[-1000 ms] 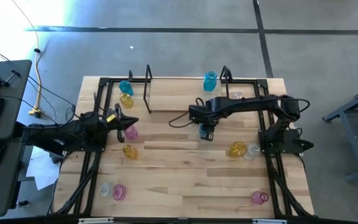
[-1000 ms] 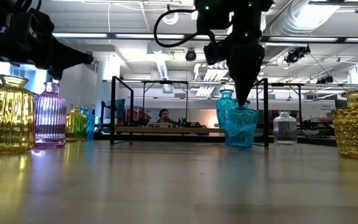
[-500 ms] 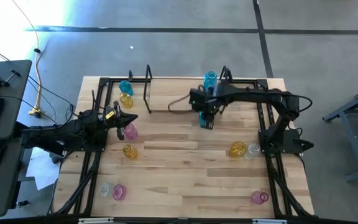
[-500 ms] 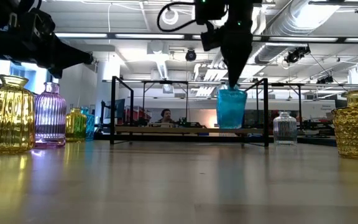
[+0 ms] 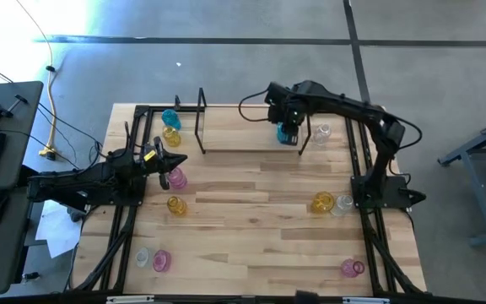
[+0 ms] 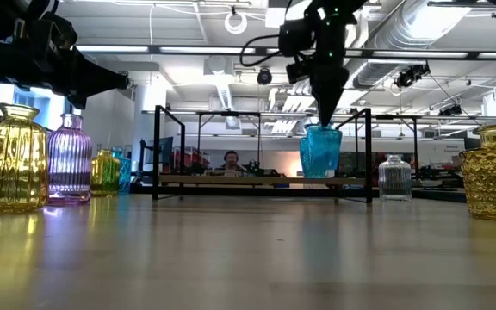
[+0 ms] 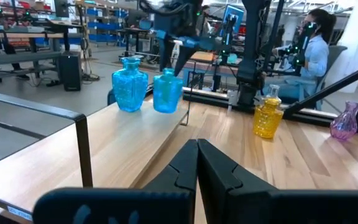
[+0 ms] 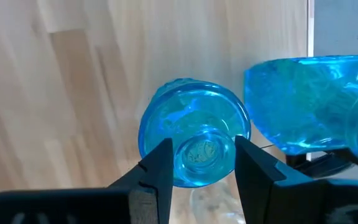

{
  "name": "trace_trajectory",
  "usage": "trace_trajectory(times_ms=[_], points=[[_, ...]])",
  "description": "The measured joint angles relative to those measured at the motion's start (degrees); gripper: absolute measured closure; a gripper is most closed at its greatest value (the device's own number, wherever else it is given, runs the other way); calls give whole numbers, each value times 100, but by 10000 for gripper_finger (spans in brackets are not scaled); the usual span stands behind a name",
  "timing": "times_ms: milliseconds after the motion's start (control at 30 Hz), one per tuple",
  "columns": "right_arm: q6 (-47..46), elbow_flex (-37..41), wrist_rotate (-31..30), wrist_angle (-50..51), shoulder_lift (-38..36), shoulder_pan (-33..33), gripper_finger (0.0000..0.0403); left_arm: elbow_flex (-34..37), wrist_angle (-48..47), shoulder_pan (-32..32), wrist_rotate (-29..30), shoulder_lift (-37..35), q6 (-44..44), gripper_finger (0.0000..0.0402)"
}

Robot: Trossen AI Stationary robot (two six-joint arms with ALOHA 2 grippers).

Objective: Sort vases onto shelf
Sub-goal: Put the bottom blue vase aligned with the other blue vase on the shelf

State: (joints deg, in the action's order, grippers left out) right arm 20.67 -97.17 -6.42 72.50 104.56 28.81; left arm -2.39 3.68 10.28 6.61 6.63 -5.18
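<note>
My right gripper (image 5: pixel 287 127) hangs over the shelf (image 5: pixel 243 131) at the table's far edge, shut on a cyan vase (image 6: pixel 320 151). A second cyan vase (image 8: pixel 309 112) stands on the shelf right beside it. My left gripper (image 5: pixel 180 163) waits shut and level at the table's left, next to a pink vase (image 5: pixel 176 178) standing on the table. A cyan vase (image 5: pixel 170 118) and a yellow vase (image 5: pixel 171 135) stand at the far left by the shelf's end. My right gripper pinches the cyan vase's neck (image 8: pixel 182 155) just under its mouth between its two fingers (image 8: pixel 160 168). The fingers come from above, pointing down. The vase hangs upright below them, its base a little above the shelf board (image 6: pixel 257 181).
More vases stand on the table: yellow (image 5: pixel 175 204) at the left, yellow (image 5: pixel 323 203) and clear (image 5: pixel 341 205) at the right, clear (image 5: pixel 142 256) and pink (image 5: pixel 160 261) near left, pink (image 5: pixel 351 268) near right, clear (image 5: pixel 322 131) by the shelf. Black shelf posts (image 6: pixel 368 155) rise beside the held vase.
My right gripper has lifted the cyan vase off the middle of the table and carried it toward the far edge, rolling its wrist on the way. The vase now hangs upright over the shelf beside the other cyan vase.
</note>
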Motion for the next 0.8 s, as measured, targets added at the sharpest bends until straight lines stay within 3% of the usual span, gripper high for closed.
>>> trace_trajectory(times_ms=[667,800], points=[[446,0,-129,-299,292,340,293,4,-83,0,50,-4,-15,401],[440,0,-118,-294,294,336,266,4,-92,0,50,-4,-15,401]])
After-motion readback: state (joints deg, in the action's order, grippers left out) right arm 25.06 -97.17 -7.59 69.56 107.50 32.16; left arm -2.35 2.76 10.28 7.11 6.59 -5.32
